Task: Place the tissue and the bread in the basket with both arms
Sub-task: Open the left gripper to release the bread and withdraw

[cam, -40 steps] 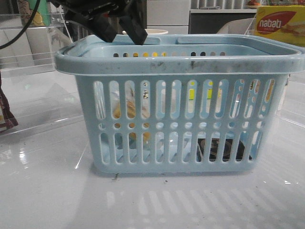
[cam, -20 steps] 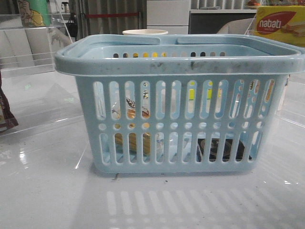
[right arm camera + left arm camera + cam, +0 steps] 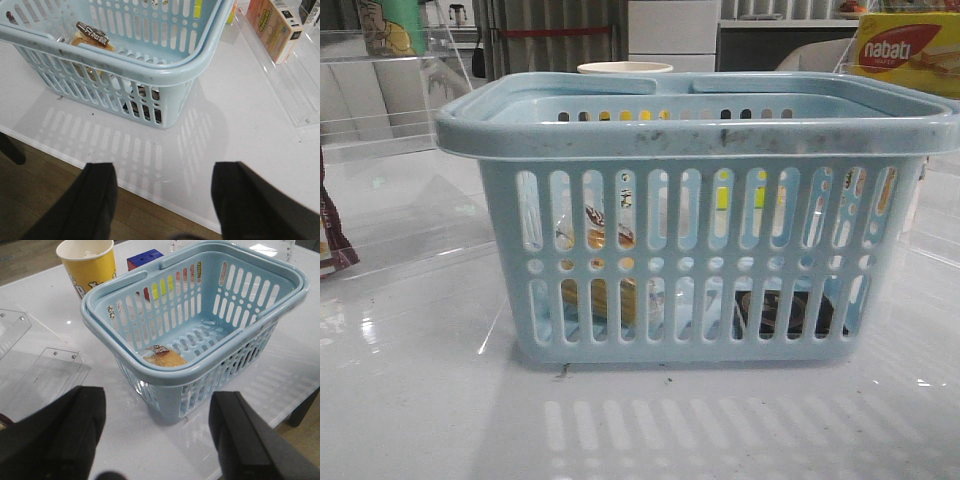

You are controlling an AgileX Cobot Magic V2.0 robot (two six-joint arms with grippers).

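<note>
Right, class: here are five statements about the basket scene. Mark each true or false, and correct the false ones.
1. The bread lies inside the basket. True.
2. The left gripper is clamped on the bread. False: its jaws stand open and empty, back from the basket.
3. A yellow paper cup stands on the table outside the basket. True.
4. The right gripper holds the tissue. False: it is open and empty; the dark pack shows through the basket's slots, low inside.
5. The basket lies tipped on its side. False: it stands upright.

yellow cup (image 3: 88,265) | puzzle cube (image 3: 143,260) | nabati box (image 3: 907,53)
</note>
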